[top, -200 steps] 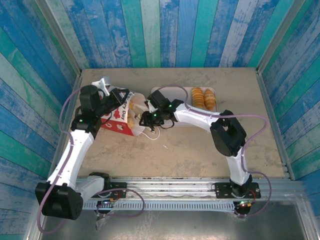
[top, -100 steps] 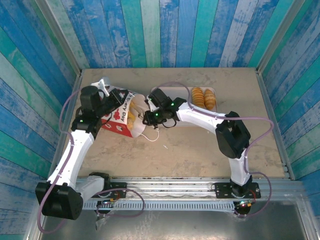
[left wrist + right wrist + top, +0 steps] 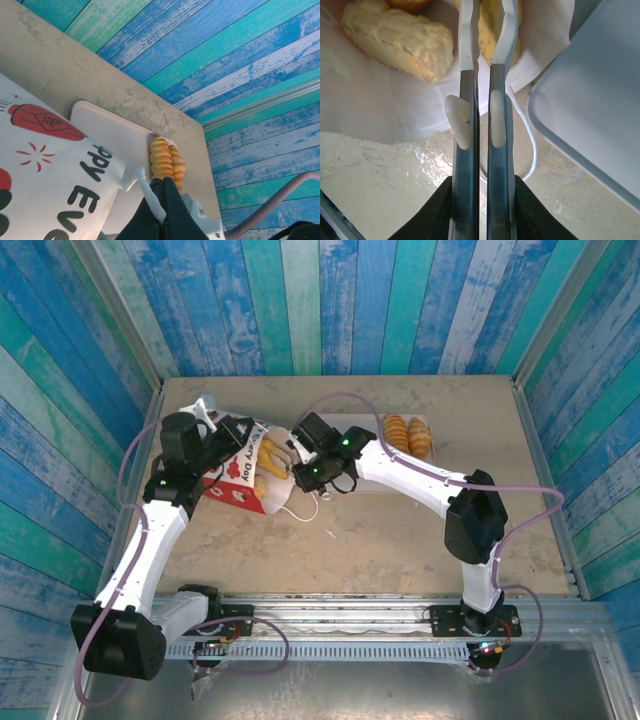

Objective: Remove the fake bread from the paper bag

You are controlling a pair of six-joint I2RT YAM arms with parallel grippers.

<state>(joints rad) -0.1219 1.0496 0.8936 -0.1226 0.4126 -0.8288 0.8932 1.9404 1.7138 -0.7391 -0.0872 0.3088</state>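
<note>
Fake bread sits inside the paper bag, which lies on its side at the left-centre of the table in the top view, with two more pieces already on the tray at upper centre. Your left gripper is pressed together on the bag's white cord handle. Your right gripper reaches into the bag's mouth with its jaws drawn narrow and a yellow piece between the tips; you cannot tell from here whether they have truly bitten. That is the main risk: a hold on a thin edge could let the piece slide off and fall back inside as you pull. The white lining sits close against both fingers, so you could catch paper with the bread and drag or tear the bag. Only a cord anchors the bag, so a firm pull could swing it round. A loose cord loop lies on the table beside the right finger and might snag. The bag's length appears to run roughly left to right across the top view, mouth facing right toward the tray. In the right wrist view the yellow piece seems to run along the fingers, deeper into the bag, while the pale flaky piece slants from upper left to lower right.
</note>
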